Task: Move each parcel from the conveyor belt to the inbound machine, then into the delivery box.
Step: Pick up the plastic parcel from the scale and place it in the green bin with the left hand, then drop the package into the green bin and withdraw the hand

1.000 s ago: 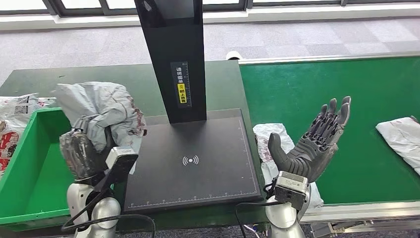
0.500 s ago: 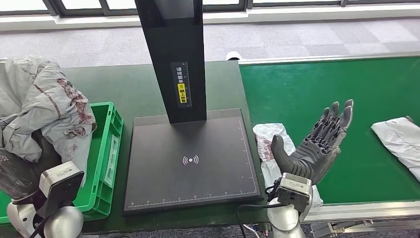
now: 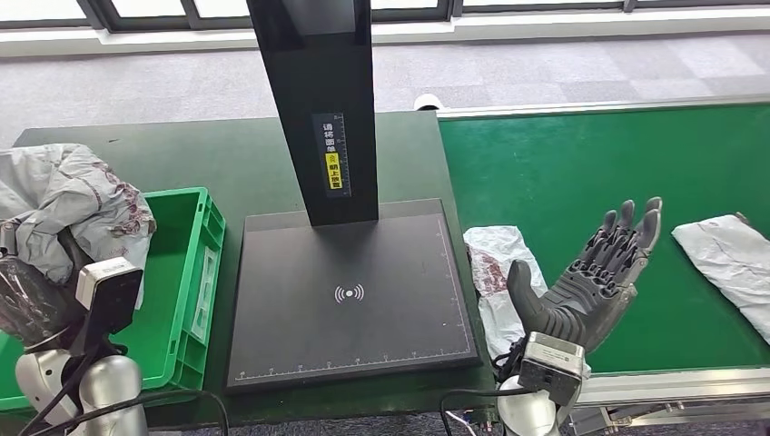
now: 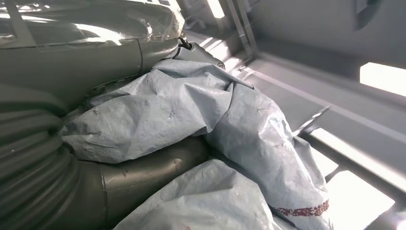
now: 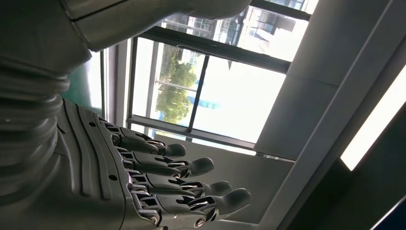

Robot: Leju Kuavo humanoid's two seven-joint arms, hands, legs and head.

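Note:
My left hand [image 3: 32,304] holds a crumpled grey parcel [image 3: 68,204] with red markings above the left part of the green delivery box [image 3: 186,272]. The left wrist view has the same grey parcel [image 4: 201,120] bunched against the thumb and fingers. My right hand [image 3: 595,282] stands open, palm up, fingers spread, above the near edge of the green conveyor belt [image 3: 581,163]. A white parcel [image 3: 495,272] lies on the belt just left of that hand. Another white parcel [image 3: 726,263] lies at the belt's right edge. The black inbound machine [image 3: 350,291] has its pad bare.
The machine's tall black post [image 3: 318,100] rises from the back of the pad. A dark green table [image 3: 200,154] carries the machine and the box. The belt's metal rim [image 3: 672,386] runs along the near side. Grey floor lies beyond.
My left hand has lowered the grey parcel a little over the box. The right hand has shifted slightly right and down. The right-hand white parcel has travelled left on the belt.

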